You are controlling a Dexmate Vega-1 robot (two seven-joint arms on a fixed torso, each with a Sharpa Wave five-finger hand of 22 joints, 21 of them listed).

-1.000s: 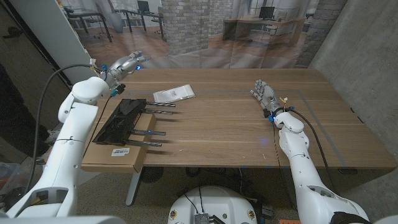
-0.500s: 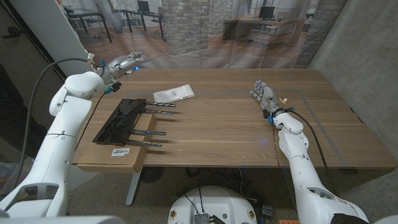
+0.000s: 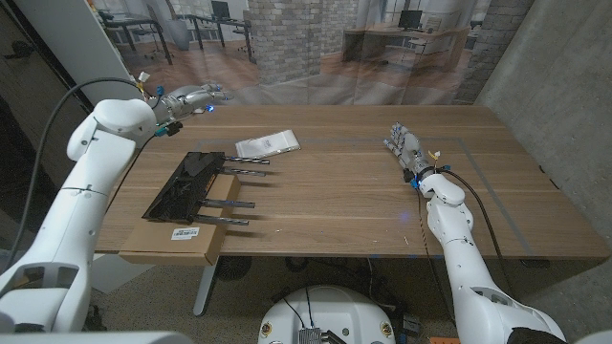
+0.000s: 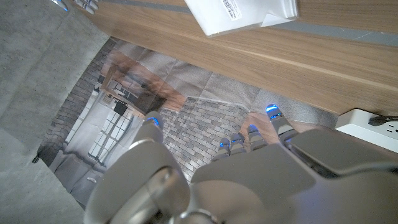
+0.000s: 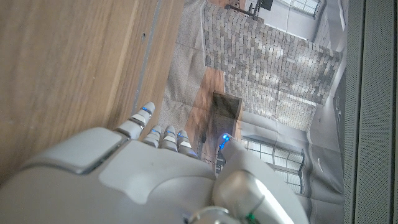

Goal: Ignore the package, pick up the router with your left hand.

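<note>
- Hovering above the desk's (image 3: 335,191) far left corner, the left robot hand (image 3: 191,98) has its fingers apart and holds nothing.
- Black router (image 3: 186,183) lies on a cardboard box (image 3: 182,241) at the desk's left edge.
- White package (image 3: 267,143) lies just beyond.
- Right robot hand (image 3: 405,145) stands empty, fingers apart.

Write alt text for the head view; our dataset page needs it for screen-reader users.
A black router with antennas lies on a flat cardboard box at the wooden table's left edge, a white package just beyond it. The robot's left hand hovers empty above the far left corner, fingers extended; the right hand waits at the table's right side.
</note>
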